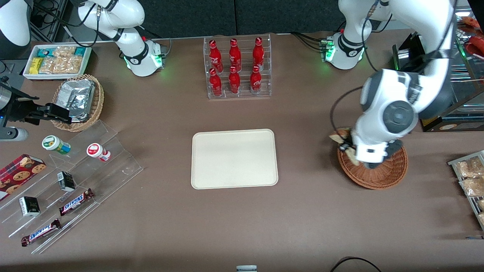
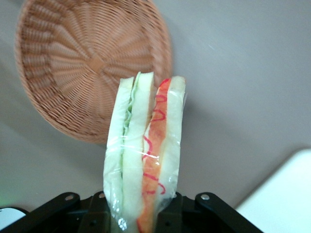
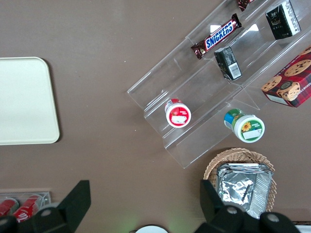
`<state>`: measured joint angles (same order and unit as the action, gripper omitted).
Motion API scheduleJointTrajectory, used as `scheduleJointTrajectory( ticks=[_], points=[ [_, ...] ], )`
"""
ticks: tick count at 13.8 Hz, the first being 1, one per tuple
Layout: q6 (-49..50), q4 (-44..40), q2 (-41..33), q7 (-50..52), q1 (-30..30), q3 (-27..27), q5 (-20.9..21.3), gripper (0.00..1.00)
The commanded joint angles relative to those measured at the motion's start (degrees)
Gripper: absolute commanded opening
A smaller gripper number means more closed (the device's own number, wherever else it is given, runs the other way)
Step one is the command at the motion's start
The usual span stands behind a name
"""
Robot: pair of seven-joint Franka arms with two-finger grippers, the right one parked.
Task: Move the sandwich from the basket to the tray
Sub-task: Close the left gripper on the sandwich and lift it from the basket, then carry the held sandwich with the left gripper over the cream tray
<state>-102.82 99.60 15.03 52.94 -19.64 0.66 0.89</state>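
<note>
Nearest the front camera among the task's things, the cream tray lies flat in the middle of the table, nothing on it. A little farther from that camera and well toward the working arm's end sits the round reddish-brown basket, and the left arm bends down over it, its big grey-capped joint above the basket's rim and its wrist pointing downward. The gripper hangs above the basket, raised off the wicker, and its dark fingers are closed against the two flat faces of the sandwich. The wrist camera shows the sandwich wrapped in clear film, held with its cut edge out: pale bread slices, a green layer by one slice, a red and orange layer by the other. Under it the basket's woven floor shows bare, and a pale corner of the tray shows near it. From the front, only a small tan piece of the sandwich peeps out beside the wrist, over the basket's edge nearest the tray.
</note>
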Motion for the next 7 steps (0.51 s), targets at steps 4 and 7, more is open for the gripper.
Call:
scheduleJointTrajectory(
  ticks=[4,7],
  points=[
    [1.6,-8.7,5.3,6.2,-13.0,0.6,-1.1,0.04],
    [1.0,-13.1,10.3,7.3,-17.5,0.6,-4.3,0.04]
  ],
)
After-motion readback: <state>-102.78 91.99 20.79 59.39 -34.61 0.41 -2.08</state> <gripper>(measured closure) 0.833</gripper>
